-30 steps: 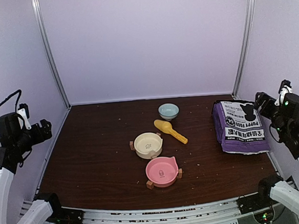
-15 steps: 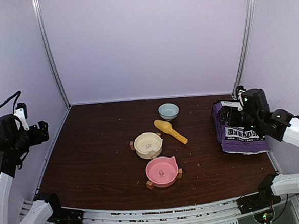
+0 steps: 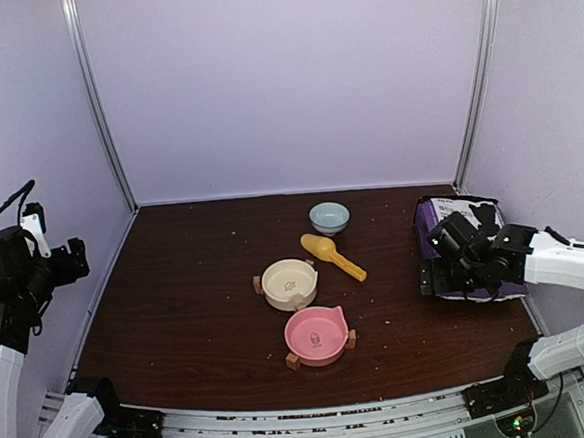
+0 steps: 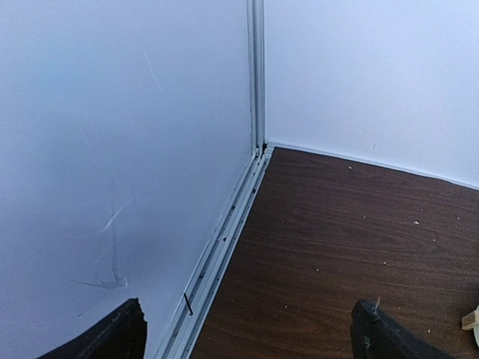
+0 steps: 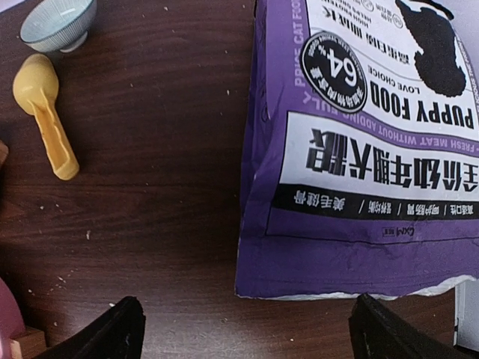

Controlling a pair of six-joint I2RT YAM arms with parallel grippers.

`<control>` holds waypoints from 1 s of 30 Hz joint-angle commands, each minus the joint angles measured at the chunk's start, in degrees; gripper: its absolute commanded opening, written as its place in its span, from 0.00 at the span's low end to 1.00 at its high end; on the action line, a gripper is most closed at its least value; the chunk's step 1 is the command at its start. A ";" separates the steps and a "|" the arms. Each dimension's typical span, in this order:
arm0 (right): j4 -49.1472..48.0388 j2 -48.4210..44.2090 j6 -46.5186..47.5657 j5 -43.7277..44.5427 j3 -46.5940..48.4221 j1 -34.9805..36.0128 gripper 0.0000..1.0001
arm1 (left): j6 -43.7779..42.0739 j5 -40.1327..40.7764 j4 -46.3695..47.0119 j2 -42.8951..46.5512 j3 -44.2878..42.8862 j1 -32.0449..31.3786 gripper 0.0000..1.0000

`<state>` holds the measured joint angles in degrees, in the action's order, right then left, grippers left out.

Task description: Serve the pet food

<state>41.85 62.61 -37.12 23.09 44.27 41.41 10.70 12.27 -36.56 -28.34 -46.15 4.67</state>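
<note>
Left end effector [image 4: 247,323], right end effector [image 5: 247,318]: agape.

pale lilac walls [image 3: 282,79] box in a dark wood table [image 3: 178,307] — silver corner posts [image 3: 98,102], even light.

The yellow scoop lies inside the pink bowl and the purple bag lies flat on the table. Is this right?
No: the yellow scoop lies on the table beside the blue bowl, as the top external view shows. The purple bag lies flat.

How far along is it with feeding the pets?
Barely started. Done: nothing; the cream bowl and pink bowl look empty. In hand: the open right claw hovers at the bag edge. Left: picking up the scoop, filling both bowls.
</note>
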 commanded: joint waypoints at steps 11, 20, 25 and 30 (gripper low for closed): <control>0.68 18.47 -2.58 11.33 1.05 0.52 0.81 | -0.14 -0.52 2.30 0.92 0.62 0.04 0.98; 3.48 25.46 -4.19 17.53 5.40 -0.04 0.68 | -0.92 -0.34 2.24 0.47 0.62 0.03 0.98; 4.81 28.34 -5.28 18.72 6.84 -0.36 0.64 | -0.77 -0.30 2.27 1.24 0.71 0.03 0.98; 5.41 30.72 -5.72 19.48 8.21 -0.62 0.59 | -0.64 -0.16 2.28 1.19 0.72 0.02 0.98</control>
<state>45.34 91.70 -41.43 39.16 50.54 41.17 10.59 12.21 -36.53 -27.55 -45.95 4.67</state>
